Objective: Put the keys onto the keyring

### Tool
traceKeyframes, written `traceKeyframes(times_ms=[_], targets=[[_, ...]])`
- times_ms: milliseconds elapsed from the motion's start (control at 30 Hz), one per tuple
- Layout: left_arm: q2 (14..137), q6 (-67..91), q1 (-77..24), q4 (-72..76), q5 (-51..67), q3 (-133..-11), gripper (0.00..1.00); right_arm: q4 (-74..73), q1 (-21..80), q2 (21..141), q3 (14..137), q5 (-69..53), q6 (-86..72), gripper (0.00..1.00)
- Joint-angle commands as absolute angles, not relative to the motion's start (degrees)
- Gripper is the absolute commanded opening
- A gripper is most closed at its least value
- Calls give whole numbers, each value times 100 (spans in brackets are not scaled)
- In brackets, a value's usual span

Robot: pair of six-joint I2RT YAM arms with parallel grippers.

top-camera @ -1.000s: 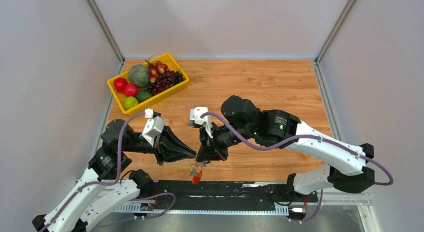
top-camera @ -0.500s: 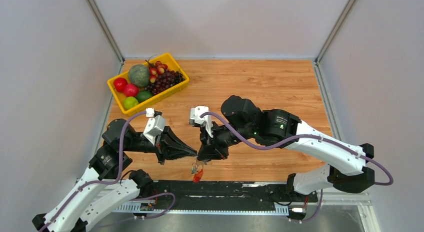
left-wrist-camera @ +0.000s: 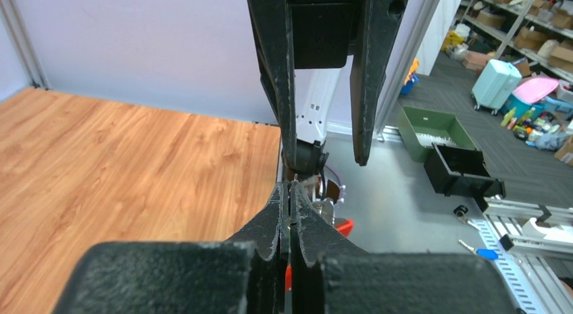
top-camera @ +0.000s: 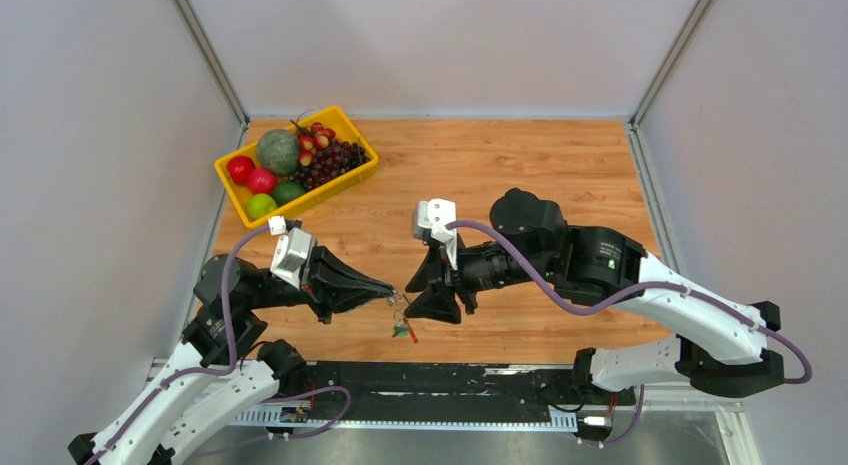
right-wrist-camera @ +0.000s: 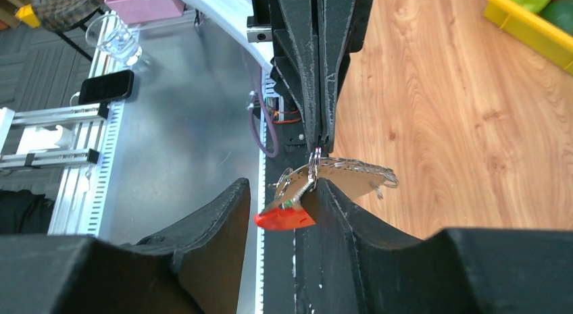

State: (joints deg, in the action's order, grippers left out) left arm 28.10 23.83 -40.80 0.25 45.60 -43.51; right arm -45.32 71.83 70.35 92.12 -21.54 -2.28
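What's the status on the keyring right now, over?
Left gripper jaws shut on keyring, bunch hanging free. Right gripper jaws open, straddling red tag. No loose key in view. Nothing blocking.

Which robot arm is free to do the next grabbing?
Right, probably. The left gripper is shut on the keyring, which dangles from its tips, so it is busy. The right gripper is close by the keyring with its jaws open, gripping nothing.

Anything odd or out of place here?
Nothing spilled or damaged. Only the keyring hangs in mid-air from the tips of the shut left hand, near the front edge of the table, a slim hold; the right hand is open beside it.
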Motion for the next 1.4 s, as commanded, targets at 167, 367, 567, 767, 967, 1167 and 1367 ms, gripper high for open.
traceKeyframes(times_ms=[167,367,567,767,967,1167,1367], targets=[[2645,3170,-4069,1518,4441,-4026,0,-3964,7206,6756,8967,-1608,-172,43],[2584,3402,-4069,1867,4457,-3954,0,-3773,7207,6759,8934,-1529,-123,34],[2550,3477,-4077,1961,4456,-3900,0,-3517,7207,6662,8870,-1612,-89,23],[2548,3452,-4069,1976,4441,-3877,0,-3397,7209,6627,8851,-1831,-108,22],[2519,3395,-4069,1922,4399,-3876,0,-3393,7210,6686,8871,-1939,-115,16],[2451,3361,-4069,1869,4337,-3893,0,-3410,7216,6706,8813,-2119,-90,12],[2444,3382,-4070,1929,4296,-3899,0,-3411,7216,6751,8738,-2361,-91,7]])
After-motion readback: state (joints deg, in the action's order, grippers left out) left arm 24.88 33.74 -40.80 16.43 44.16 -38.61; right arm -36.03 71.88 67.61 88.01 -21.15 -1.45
